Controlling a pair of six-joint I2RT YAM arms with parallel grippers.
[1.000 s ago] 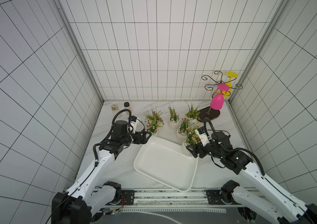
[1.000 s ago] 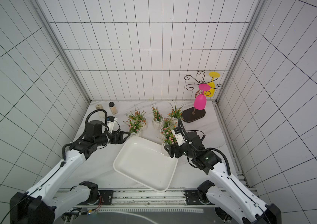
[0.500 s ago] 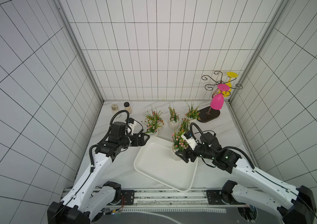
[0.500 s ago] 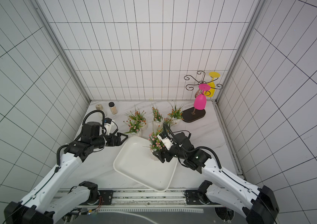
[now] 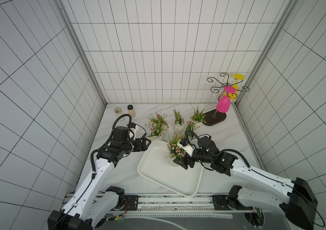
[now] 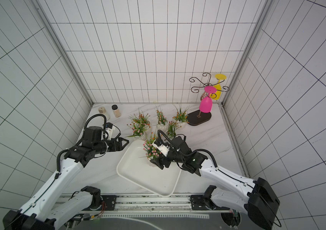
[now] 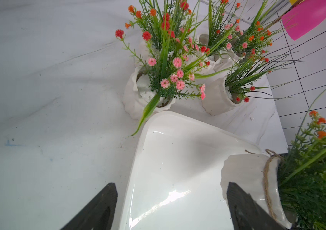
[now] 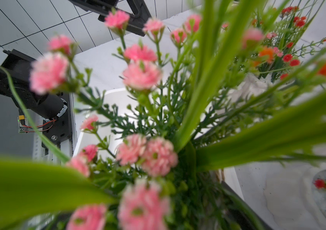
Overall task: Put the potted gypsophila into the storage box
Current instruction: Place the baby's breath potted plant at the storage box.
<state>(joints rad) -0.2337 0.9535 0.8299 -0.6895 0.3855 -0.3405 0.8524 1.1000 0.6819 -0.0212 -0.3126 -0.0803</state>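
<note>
The pink-flowered pot (image 5: 171, 158) is clamped in the right tool (image 5: 178, 162), roughly upright, inside the far right part of the white box (image 5: 158, 171). We cannot tell whether its base touches the box floor. That floor lies straight below it, but we judge that carrying it further left over the box comes next. A second ago this pot hung over the box's far right corner. The left tool (image 5: 147, 143), jaws apart and empty, hovers at the box's far left corner, drawn back from the five pots (image 5: 156, 136) near the surface's (image 5: 122, 171) far edge.
</note>
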